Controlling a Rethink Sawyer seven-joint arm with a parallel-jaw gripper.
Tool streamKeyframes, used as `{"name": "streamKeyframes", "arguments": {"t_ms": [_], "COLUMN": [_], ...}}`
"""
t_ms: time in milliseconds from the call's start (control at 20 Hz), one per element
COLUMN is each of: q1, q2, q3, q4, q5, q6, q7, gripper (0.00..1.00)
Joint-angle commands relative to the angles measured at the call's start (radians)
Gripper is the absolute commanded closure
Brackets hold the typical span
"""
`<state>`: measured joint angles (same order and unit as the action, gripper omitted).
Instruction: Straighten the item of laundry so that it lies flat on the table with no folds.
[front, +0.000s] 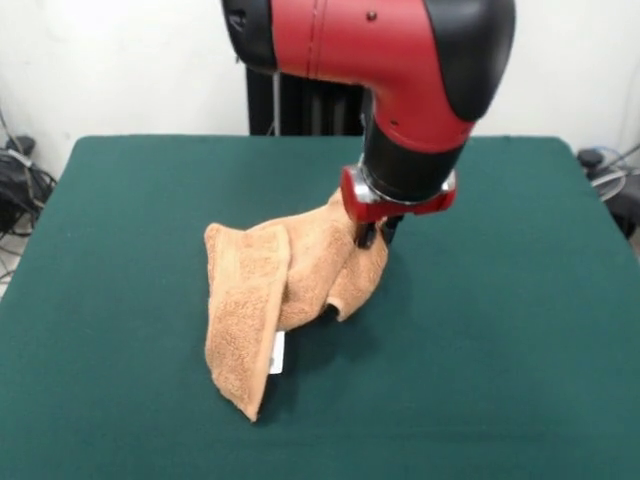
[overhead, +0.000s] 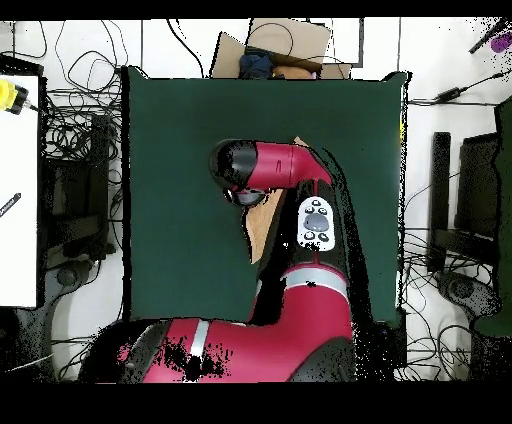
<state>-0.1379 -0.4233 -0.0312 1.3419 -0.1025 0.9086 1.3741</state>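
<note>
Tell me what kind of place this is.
Likely a robotics lab test cell: a green felt table for the Sawyer arm, cable tangles on the floor, and an orange towel as test item.

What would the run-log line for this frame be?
gripper: shut on towel | towel: one part lifted, folded, bunched, tag showing | table: towel near centre | task: unfinished

The dark green table (front: 500, 330) carries one crumpled orange-tan towel (front: 250, 300) near its middle.

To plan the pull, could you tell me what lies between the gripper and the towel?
Nothing: in the front view the gripper is shut on the raised towel.
</note>
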Motion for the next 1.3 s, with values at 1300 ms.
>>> {"name": "streamKeyframes", "arguments": {"t_ms": [1300], "q1": [-0.008], "q2": [-0.114], "q3": [0.036], "q4": [0.188], "q5": [0.074], "q6": [-0.096], "q7": [0.223], "gripper": [1.0]}}
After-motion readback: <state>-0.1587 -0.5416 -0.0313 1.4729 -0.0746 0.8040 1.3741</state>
